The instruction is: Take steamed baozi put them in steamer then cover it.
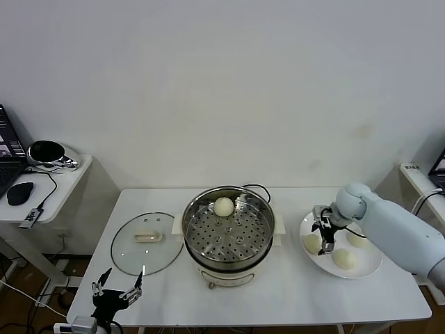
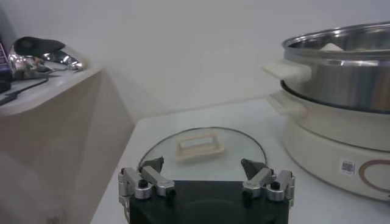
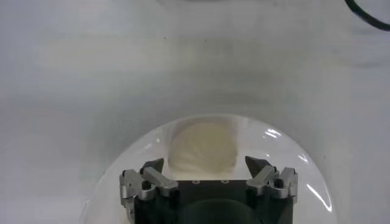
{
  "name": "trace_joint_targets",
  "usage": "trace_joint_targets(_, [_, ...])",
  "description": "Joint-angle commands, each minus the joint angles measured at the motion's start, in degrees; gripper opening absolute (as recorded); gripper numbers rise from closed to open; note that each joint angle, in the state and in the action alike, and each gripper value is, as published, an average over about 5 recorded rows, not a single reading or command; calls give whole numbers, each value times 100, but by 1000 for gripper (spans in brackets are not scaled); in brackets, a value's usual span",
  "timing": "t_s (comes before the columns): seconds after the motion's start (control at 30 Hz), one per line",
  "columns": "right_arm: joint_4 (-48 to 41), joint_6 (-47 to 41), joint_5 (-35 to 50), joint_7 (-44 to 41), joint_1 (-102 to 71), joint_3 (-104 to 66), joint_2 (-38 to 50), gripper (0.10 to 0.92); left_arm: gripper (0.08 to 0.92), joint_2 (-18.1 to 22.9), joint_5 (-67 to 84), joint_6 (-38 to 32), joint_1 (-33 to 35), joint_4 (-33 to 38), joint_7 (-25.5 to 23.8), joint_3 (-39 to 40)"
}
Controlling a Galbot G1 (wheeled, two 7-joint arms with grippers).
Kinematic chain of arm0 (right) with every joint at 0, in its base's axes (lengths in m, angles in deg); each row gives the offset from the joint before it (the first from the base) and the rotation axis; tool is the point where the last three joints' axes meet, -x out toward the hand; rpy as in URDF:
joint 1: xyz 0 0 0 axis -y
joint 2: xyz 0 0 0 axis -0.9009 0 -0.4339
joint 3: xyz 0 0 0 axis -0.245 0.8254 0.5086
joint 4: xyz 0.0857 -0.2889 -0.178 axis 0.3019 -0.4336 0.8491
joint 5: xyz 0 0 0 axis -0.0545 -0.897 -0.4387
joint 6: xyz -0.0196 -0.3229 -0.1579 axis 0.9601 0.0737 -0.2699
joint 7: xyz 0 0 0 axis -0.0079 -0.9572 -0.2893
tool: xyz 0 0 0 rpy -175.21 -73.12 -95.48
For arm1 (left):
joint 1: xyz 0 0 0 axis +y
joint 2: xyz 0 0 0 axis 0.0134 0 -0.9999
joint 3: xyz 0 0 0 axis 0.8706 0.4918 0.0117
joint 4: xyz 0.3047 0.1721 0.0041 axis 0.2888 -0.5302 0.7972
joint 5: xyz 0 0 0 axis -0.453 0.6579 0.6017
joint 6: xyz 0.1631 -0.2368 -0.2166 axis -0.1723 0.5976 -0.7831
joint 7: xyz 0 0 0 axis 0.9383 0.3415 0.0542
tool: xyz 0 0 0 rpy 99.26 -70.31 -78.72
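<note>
The right pincer [image 1: 324,234], released, is poised over a bun [image 1: 312,243] on the plate [image 1: 361,268]; the left pincer [image 1: 119,287] is parked, released.

Cream-white steamed baozi [image 1: 224,206] in the shiny steel steamer [image 1: 229,235] – floor dotted with holes, cream-white pot base, clear glass cover [image 1: 146,242] with cream handle, white plate [image 1: 363,266], white table [image 1: 292,299]

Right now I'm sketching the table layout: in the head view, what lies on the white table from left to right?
Glass lid → steamer with one bun inside → right gripper open over the nearest bun on the plate.
</note>
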Motion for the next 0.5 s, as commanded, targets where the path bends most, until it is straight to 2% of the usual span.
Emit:
trace_joint_targets(0.03, [-72, 6, -3, 82, -38, -34, -41, 823, 823, -7, -2, 0, -11, -11, 2, -14])
trace_joint_targets(0.2, [-97, -8, 76, 107, -51, -53, -89, 790, 823, 1, -17, -2, -3, -11, 4, -8])
trace_joint_targets(0.4, [-93, -12, 108, 84, -22, -33, -63, 634, 823, 7, -25, -6, 6, -20, 10, -10])
trace_joint_targets(0.5, [-37, -20, 152, 60, 28, -24, 19, 593, 823, 8, -23, -7, -3, -26, 11, -6])
